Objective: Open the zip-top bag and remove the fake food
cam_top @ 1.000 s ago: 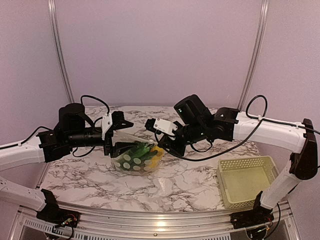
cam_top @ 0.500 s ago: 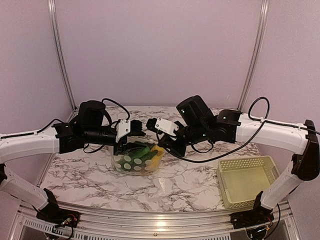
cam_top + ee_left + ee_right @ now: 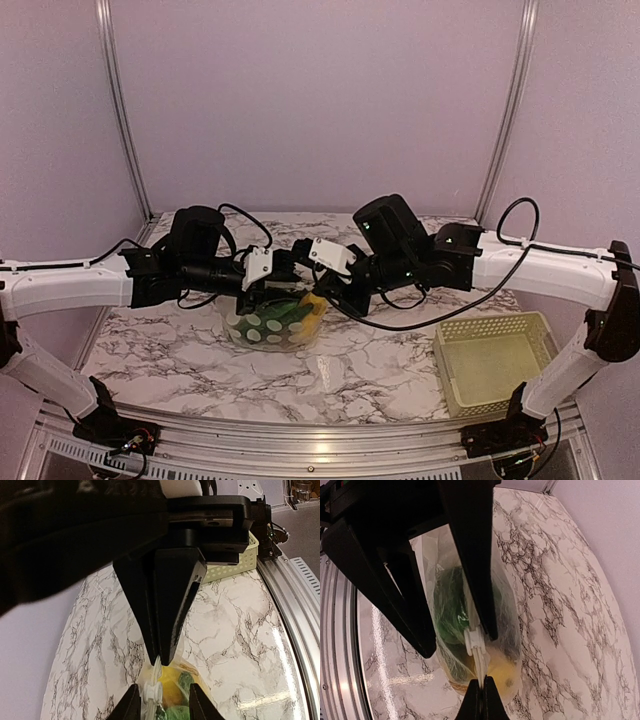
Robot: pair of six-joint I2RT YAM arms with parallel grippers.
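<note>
The zip-top bag (image 3: 262, 326), clear with white dots, hangs just above the marble table with the fake food (image 3: 290, 312) inside, green and yellow pieces. My right gripper (image 3: 322, 290) is shut on the end of the white zip strip (image 3: 481, 664), as the right wrist view (image 3: 481, 692) shows. My left gripper (image 3: 288, 282) is open. In the left wrist view (image 3: 161, 701) its fingers stand on either side of the white zip slider (image 3: 150, 695) without touching it. Yellow and green food (image 3: 174, 689) shows through the bag (image 3: 506, 611).
A pale yellow-green lattice basket (image 3: 495, 362) stands at the front right of the table, and also shows in the left wrist view (image 3: 239, 566). The table's metal front rail (image 3: 295, 615) runs close by. Both arms meet over the table's middle.
My left arm has swung right to the bag, and its open fingers now straddle the zip slider. My right gripper has stayed shut on the zip strip, almost still.
</note>
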